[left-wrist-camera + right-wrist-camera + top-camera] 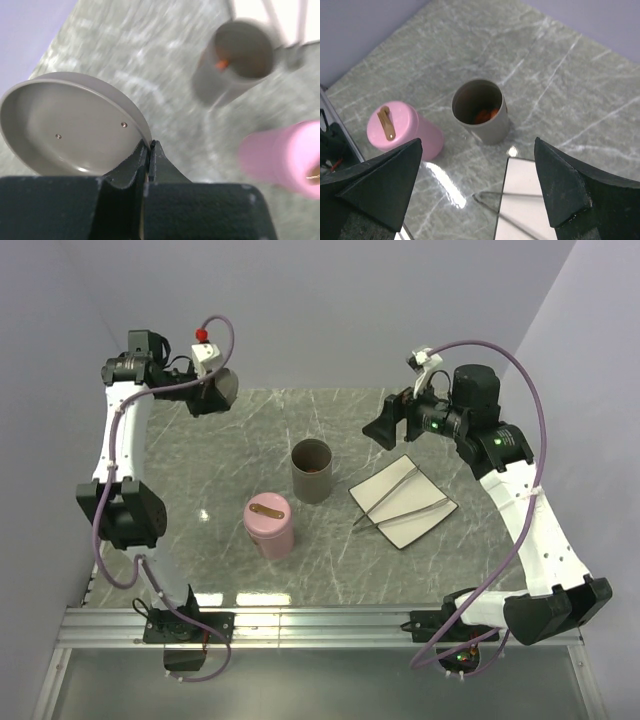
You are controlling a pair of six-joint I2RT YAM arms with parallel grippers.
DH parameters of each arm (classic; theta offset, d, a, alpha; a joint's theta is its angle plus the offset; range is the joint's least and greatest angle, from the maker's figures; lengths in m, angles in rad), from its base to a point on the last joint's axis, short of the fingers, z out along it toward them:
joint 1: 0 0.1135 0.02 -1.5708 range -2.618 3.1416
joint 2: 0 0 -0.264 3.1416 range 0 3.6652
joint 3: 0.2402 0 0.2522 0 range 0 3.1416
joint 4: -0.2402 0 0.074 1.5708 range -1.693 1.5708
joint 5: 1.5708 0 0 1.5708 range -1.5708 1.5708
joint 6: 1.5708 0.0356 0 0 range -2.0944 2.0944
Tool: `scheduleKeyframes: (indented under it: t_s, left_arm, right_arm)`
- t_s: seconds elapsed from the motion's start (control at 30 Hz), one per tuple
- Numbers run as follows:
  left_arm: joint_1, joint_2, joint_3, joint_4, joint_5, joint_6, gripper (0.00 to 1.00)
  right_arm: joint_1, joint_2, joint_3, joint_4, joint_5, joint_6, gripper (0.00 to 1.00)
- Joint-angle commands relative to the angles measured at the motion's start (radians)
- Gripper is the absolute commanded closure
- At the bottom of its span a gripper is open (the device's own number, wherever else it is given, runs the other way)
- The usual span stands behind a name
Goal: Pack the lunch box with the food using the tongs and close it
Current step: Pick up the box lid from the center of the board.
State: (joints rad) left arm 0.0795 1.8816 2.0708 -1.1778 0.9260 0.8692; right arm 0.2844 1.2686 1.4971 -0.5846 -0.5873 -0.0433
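Above the bench's far-left corner, the left claw is clamped on the rim of the grey lid, a light, stiff, smooth shell that may pivot in this 1-point edge pinch; the right claw hangs open near the tongs on the white plate.

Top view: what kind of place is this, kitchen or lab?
Likely a robot lab cell, not a kitchen: left arm and right arm bolted to a metal rail, plain walls around a marble-look tabletop, tongs staged on a white plate.
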Motion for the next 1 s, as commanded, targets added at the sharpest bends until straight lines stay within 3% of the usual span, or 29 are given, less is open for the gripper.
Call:
scheduleKeyframes:
  t_s: [0.0, 0.13, 0.17, 0.23, 0.27, 0.3, 0.33, 0.37, 0.43, 0.5, 0.63, 0.73, 0.77, 0.87, 0.97]
  left_arm:
    - [-0.015, -0.143, -0.046, 0.093, 0.225, -0.226, 1.0]
    - [-0.015, -0.275, -0.173, 0.361, 0.426, -0.537, 1.0]
    - [-0.015, -0.333, -0.248, 0.46, 0.471, -0.731, 1.0]
    - [-0.015, -0.399, -0.367, 0.949, 0.567, -1.05, 1.0]
    - [-0.024, -0.47, -0.518, 1.179, 0.562, -1.448, 1.0]
    - [-0.047, -0.501, -0.587, 1.632, 0.554, -1.615, 1.0]
    - [-0.058, -0.548, -0.639, 1.761, 0.528, -1.736, 1.0]
    - [-0.072, -0.562, -0.676, 1.812, 0.524, -1.832, 1.0]
    - [-0.133, -0.585, -0.652, 1.711, 0.514, -1.797, 1.0]
    - [-0.185, -0.611, -0.644, 1.719, 0.49, -1.799, 1.0]
    - [-0.247, -0.654, -0.702, 2.176, 0.448, -2.108, 1.0]
    - [-0.283, -0.658, -0.718, 2.386, 0.404, -2.35, 1.0]
    - [-0.293, -0.656, -0.722, 2.523, 0.389, -2.466, 1.0]
    - [-0.337, -0.631, -0.71, 2.722, 0.332, -2.673, 1.0]
    - [-0.351, -0.627, -0.725, 2.764, 0.272, -2.75, 1.0]
  right_arm:
    - [-0.004, -0.015, 0.055, 0.138, -0.023, 0.039, 0.0]
    - [0.002, -0.083, -0.045, 0.29, -0.002, 0.042, 0.0]
    - [0.004, -0.104, -0.076, 0.333, -0.006, 0.042, 0.0]
    - [0.012, -0.175, -0.173, 0.474, -0.014, 0.042, 0.0]
    - [0.019, -0.195, -0.199, 0.514, -0.013, 0.042, 0.01]
    - [0.033, -0.227, -0.216, 0.566, -0.006, 0.04, 0.01]
    - [0.065, -0.239, -0.242, 0.583, 0.003, 0.011, 0.02]
    - [0.088, -0.25, -0.248, 0.583, 0.041, -0.007, 0.02]
    - [0.131, -0.274, -0.273, 0.647, 0.081, -0.067, 0.02]
    - [0.2, -0.296, -0.311, 0.715, 0.121, -0.099, 0.03]
    - [0.332, -0.321, -0.359, 0.819, 0.171, -0.208, 0.05]
    - [0.43, -0.334, -0.393, 0.914, 0.237, -0.282, 0.1]
    - [0.453, -0.34, -0.399, 0.937, 0.245, -0.297, 0.11]
    - [0.522, -0.365, -0.425, 1.0, 0.254, -0.375, 0.16]
    - [0.594, -0.382, -0.428, 1.011, 0.25, -0.475, 0.19]
